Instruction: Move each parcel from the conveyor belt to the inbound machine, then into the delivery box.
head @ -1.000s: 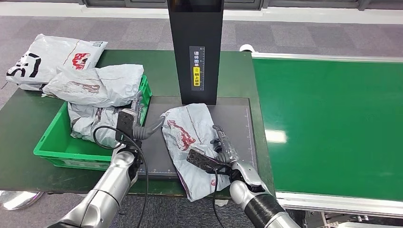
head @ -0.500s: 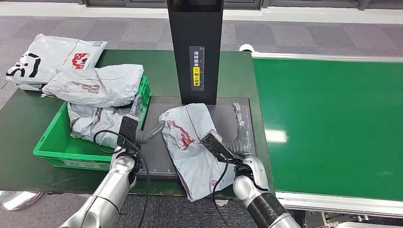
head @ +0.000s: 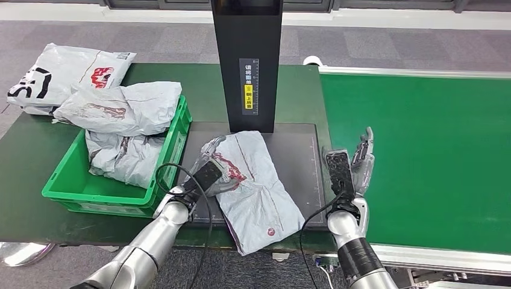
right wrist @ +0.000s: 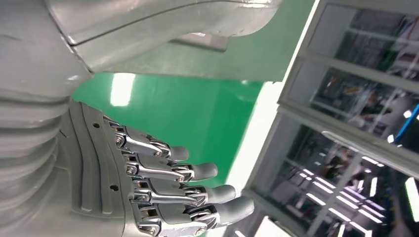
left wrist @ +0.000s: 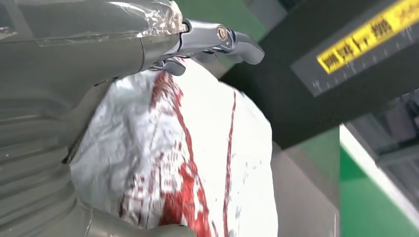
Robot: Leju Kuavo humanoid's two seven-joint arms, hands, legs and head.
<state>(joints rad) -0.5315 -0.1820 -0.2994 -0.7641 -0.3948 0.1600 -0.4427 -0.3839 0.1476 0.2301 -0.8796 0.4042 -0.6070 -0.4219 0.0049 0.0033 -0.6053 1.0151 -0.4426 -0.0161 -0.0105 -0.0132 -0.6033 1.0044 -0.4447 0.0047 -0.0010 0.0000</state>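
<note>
Lying on the dark scanning pad of the inbound machine [head: 301,162], beneath its black upright column [head: 247,60]: crumpled grey plastic parcel with red print [head: 256,192]. Left hand [head: 208,171] at its left edge (grasp impossible to tell). Right hand [head: 355,165] raised beside the green conveyor belt [head: 422,162], fingers [right wrist: 197,192] released, spread, holding nothing.

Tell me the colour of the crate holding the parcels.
The crate is bright green; the head view shows it best.

A grey parcel [head: 253,180] lies on the dark scanning pad [head: 295,153] below the black post [head: 248,63]. The left hand [head: 208,168] is at its edge; the right hand [head: 355,165] is raised, fingers spread, beside the green belt [head: 422,156].
</note>
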